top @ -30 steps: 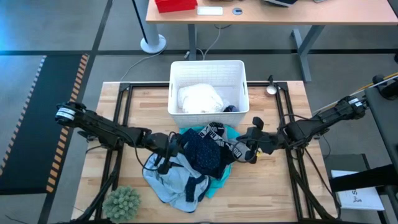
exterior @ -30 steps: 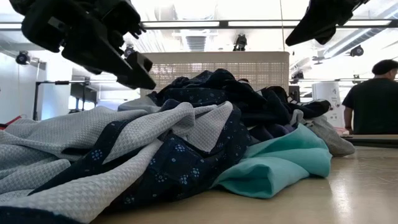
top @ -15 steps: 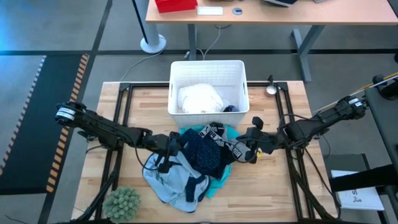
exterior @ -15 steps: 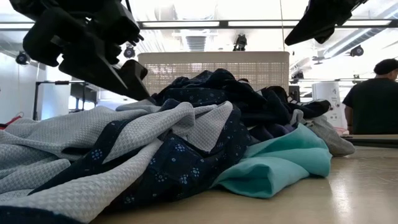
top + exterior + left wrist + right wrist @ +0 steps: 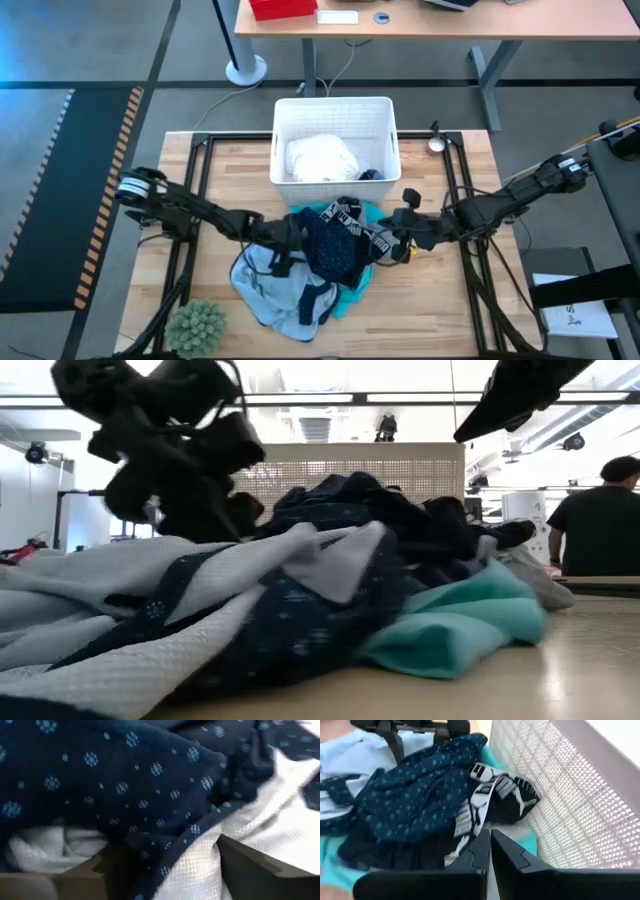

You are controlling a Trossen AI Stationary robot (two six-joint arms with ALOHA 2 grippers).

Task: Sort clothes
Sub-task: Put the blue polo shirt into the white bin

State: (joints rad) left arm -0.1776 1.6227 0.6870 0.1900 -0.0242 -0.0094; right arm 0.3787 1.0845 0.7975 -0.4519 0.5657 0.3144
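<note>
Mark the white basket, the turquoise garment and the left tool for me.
white basket (image 5: 335, 106): high view, far rim.
turquoise garment (image 5: 455, 630): low view, front fold.
left tool (image 5: 290, 248): high view, between its fingertips, at the pile's edge.

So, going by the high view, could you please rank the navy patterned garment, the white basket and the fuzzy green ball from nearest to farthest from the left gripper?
1. Navy patterned garment: right at the left gripper, mid-table.
2. White basket: beyond the pile, at the table's far edge.
3. Fuzzy green ball: near-left corner.
The last two are fairly close in distance.

left gripper (image 5: 185, 490) blurred — turquoise garment (image 5: 345, 300) mostly buried
</note>
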